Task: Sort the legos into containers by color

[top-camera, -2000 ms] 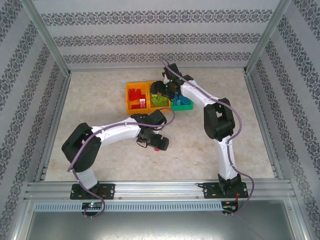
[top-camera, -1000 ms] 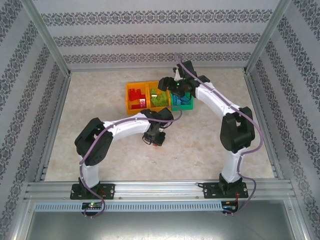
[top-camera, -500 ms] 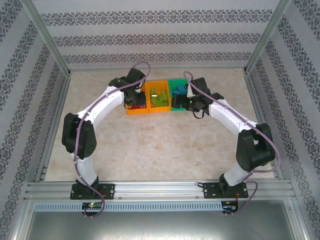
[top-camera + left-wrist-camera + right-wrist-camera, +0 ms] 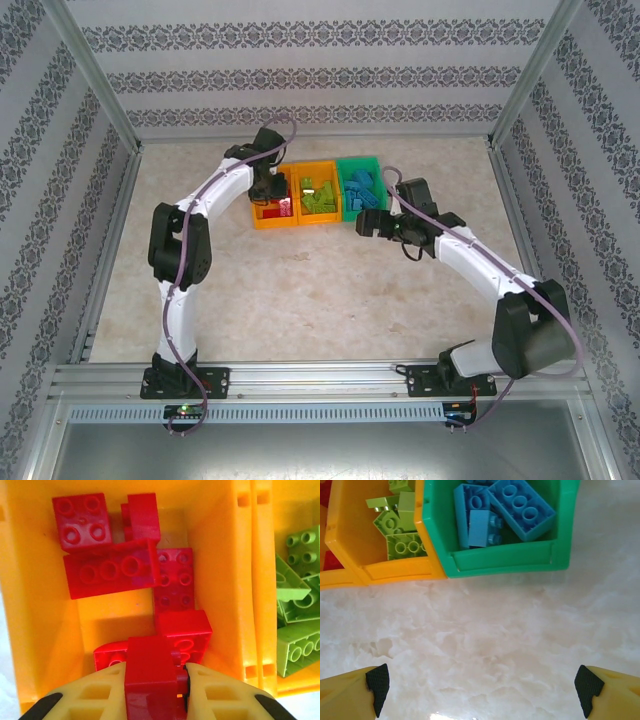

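Three containers stand in a row at the back of the table. The left orange bin (image 4: 262, 217) (image 4: 220, 555) holds several red legos (image 4: 107, 570). My left gripper (image 4: 268, 190) (image 4: 155, 667) hangs just above them, shut on a red lego (image 4: 150, 685). Lime green legos (image 4: 297, 605) (image 4: 400, 530) lie in the middle orange bin (image 4: 318, 220) (image 4: 395, 570). Light blue legos (image 4: 505, 510) fill the green bin (image 4: 360, 161) (image 4: 505, 562). My right gripper (image 4: 366, 222) (image 4: 482, 690) is open and holds nothing, over bare table just in front of the green bin.
The marbled beige tabletop (image 4: 330, 290) stretches bare in front of the bins. Patterned walls and metal frame posts (image 4: 100, 80) close in the sides and back. A metal rail (image 4: 320, 380) runs along the near edge by the arm bases.
My left arm swung from the table's middle to the left orange bin, carrying the red lego. My right gripper drew back from the bins toward the near right, and its jaws opened wider.
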Tool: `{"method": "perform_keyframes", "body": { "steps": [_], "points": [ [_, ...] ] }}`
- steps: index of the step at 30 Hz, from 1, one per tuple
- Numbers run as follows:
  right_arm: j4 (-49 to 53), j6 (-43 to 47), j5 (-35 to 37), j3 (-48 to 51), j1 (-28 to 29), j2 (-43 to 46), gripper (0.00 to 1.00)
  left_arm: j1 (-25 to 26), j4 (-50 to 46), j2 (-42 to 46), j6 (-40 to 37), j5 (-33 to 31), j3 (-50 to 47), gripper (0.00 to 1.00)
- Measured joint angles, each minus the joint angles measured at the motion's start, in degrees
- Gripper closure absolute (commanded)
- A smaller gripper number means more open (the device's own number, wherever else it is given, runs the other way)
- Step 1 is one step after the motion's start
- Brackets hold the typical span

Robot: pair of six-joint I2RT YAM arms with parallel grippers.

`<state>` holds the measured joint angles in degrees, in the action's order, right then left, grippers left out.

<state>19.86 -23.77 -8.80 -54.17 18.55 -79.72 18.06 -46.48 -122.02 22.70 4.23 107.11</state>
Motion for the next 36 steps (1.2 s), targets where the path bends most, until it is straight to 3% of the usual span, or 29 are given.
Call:
{"method": "perform_keyframes", "body": {
  "steps": [18, 19, 24, 25, 31, 36],
  "points": [
    [0.4, 0.2, 3.1, 6.8, -4.2, 9.1, 0.02, -1.3, 0.8, -3.4, -2.1, 0.6, 4.6, 0.6],
    [0.5, 0.2, 3.2, 7.0, -4.2, 9.3, 0.02, -1.3, 0.8, -3.4, -2.1, 0.8, 4.6, 0.56],
    [0.4, 0.2, 3.2, 8.3, -4.2, 9.9, 0.02, -1.3, 0.9, -3.4, -1.8, 1.8, 4.6, 0.16],
    [0.4, 0.3, 3.3, 8.6, -4.2, 10.0, 0.02, -1.3, 0.9, -3.4, -1.7, 1.8, 4.6, 0.0],
    [-1.7, 5.9, 8.7, 11.6, -4.7, 13.3, 0.02, -1.3, 5.6, 0.3, -1.7, 1.9, -1.8, 0.0],
    [-15.0, 14.9, 16.1, 20.0, -7.1, 17.4, 0.02, -1.3, 14.2, 13.2, -3.1, -1.4, -18.9, 0.01]
  ]
}}
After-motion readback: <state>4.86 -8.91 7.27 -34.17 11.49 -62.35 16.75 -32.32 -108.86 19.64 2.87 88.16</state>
